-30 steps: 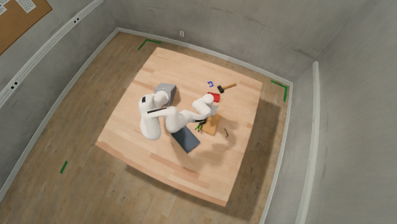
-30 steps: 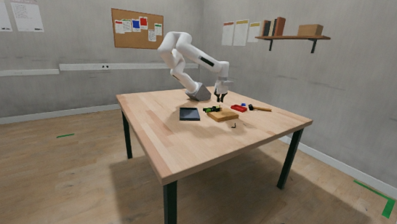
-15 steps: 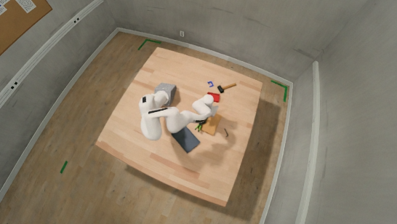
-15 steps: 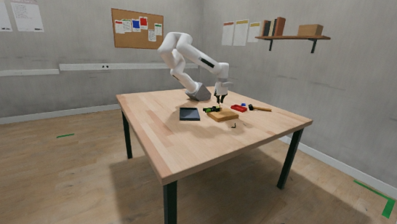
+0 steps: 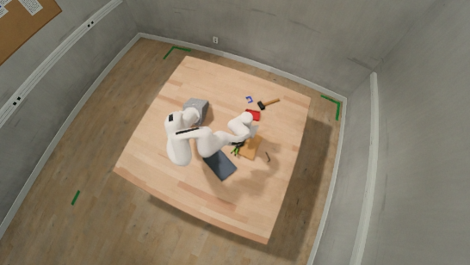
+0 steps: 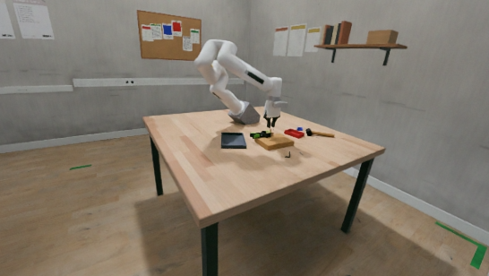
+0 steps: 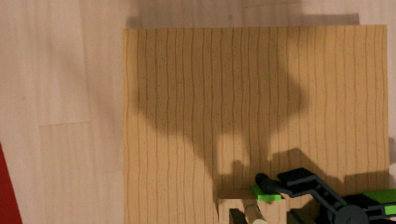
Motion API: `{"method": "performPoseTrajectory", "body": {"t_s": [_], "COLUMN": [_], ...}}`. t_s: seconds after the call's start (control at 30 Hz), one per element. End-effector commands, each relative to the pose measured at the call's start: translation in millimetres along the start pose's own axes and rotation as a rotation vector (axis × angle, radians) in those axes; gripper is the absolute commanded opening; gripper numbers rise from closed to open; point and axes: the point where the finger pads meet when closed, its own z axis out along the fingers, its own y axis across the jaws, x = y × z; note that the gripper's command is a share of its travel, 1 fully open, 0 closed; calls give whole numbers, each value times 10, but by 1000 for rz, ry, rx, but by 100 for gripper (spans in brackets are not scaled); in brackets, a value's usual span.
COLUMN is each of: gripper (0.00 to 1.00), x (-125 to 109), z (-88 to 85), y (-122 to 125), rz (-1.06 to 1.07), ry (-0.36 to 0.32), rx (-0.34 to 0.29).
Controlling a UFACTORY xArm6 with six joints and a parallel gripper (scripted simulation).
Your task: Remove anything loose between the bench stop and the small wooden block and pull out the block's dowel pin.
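The tan bench board [image 5: 250,149] [image 6: 277,143] [image 7: 240,95] lies right of the table's middle. The green and black spring clamp [image 5: 235,150] [image 6: 260,133] [image 7: 320,192] lies at the board's edge. In the wrist view its jaw pad rests on the small wooden block [image 7: 239,196] at the bottom edge. The pale dowel pin [image 7: 256,216] stands up out of the block, cut off by the frame. My gripper [image 6: 271,125] hangs a short way above the block and clamp, fingers pointing down, narrowly open and holding nothing. The bench stop is out of sight.
A dark grey slab [image 5: 220,166] [image 6: 233,140] lies beside the board. A red block [image 5: 253,114] [image 6: 294,133] [image 7: 7,195], a small blue piece [image 5: 251,101] and a hammer [image 5: 268,103] [image 6: 319,133] lie behind. A small black hex key [image 5: 267,157] [image 6: 287,155] lies in front.
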Motion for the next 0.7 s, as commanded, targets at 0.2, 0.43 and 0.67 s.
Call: {"method": "performPoseTrajectory", "body": {"t_s": [0.2,0.43,0.67], "gripper": [28,28,28], "x": [11,11,11], "z": [-9,12,42], "y": [-4,-4,-4], "rz": [1,1,1], "ry": [3,3,3], "rx": [2,2,2]}}
